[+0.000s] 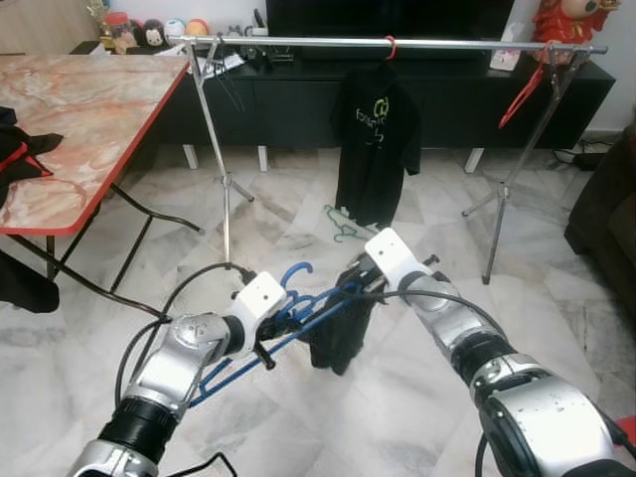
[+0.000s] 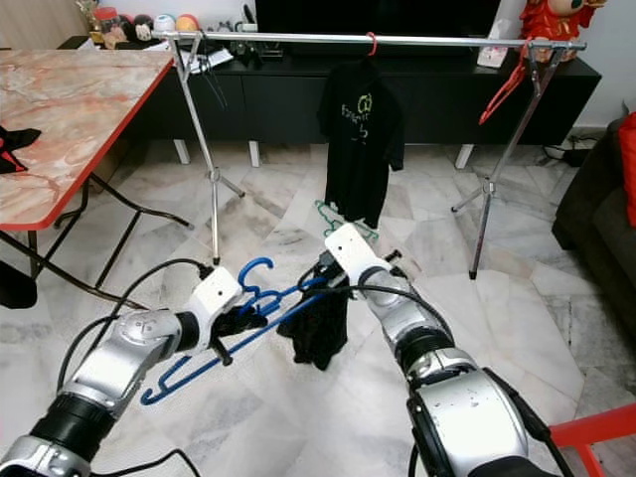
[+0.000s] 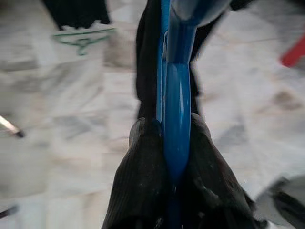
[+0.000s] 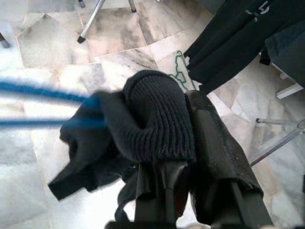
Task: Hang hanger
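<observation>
Both eye views look forward and down from the head, over the two silver arms toward the marble floor (image 1: 556, 328) and the clothes rail (image 1: 397, 44) at the far side. They share nearly the whole scene: the rail, the black shirt (image 2: 360, 149) hanging on it, and the worktop (image 1: 79, 129) on the robot's left. The left wrist view sits very close behind the left pincer (image 3: 174, 157), looking along a blue hanger (image 3: 177, 95) toward the floor. The right wrist view looks along the right pincer (image 4: 190, 138), closed on dark cloth (image 4: 95, 157), toward the floor and the hanging shirt.
</observation>
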Controlling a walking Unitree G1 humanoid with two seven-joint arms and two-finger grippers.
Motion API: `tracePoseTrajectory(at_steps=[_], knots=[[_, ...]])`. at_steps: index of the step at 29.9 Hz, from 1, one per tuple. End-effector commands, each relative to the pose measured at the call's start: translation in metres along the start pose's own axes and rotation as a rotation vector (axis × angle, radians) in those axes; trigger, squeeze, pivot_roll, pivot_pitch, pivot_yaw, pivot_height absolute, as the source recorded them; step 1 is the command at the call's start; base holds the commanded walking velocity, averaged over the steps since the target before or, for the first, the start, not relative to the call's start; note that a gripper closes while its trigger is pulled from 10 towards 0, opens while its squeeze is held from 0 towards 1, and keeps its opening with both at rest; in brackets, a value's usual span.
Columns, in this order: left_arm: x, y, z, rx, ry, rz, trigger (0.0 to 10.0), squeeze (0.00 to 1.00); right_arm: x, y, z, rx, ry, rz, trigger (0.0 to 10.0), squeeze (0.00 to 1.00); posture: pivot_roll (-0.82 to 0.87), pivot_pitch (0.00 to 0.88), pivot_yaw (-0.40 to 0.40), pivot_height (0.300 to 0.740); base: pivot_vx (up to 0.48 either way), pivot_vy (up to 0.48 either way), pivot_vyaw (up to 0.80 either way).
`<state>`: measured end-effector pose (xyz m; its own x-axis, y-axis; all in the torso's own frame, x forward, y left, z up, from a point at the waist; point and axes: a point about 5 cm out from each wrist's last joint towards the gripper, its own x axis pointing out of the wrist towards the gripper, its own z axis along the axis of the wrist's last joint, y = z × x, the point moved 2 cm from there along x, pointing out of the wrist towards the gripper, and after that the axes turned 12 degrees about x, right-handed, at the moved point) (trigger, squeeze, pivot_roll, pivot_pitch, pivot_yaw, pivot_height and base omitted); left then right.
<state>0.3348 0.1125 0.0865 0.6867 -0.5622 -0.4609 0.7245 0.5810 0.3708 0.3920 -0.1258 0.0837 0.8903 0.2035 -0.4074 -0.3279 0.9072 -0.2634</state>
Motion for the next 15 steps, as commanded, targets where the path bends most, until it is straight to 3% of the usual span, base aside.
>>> tracePoseTrajectory(at_steps=[1, 5, 12, 15], knots=[[-0.003, 0.014, 0.0, -0.006, 0.001, 0.073, 10.0, 0.0, 0.0, -0.001, 0.006, 0.044, -0.017, 0.0, 10.0, 0.0, 0.0, 0.016, -0.044, 0.74, 0.0, 0.0, 0.0], [-0.003, 0.009, 0.002, -0.005, -0.014, 0.032, 10.0, 0.0, 0.0, 0.001, 0.003, 0.082, -0.011, 0.005, 10.0, 0.0, 0.0, 0.019, -0.042, 0.74, 0.0, 0.0, 0.0], [-0.008, -0.018, 0.009, 0.011, -0.068, -0.18, 10.0, 0.0, 0.0, 0.003, -0.005, 0.143, 0.014, 0.004, 10.0, 0.0, 0.0, 0.02, -0.04, 0.74, 0.0, 0.0, 0.0], [-0.007, -0.018, 0.008, 0.013, -0.065, -0.182, 10.0, 0.0, 0.0, 0.003, -0.005, 0.155, 0.017, 0.0, 10.0, 0.0, 0.01, 0.021, -0.04, 0.74, 0.0, 0.0, 0.0]])
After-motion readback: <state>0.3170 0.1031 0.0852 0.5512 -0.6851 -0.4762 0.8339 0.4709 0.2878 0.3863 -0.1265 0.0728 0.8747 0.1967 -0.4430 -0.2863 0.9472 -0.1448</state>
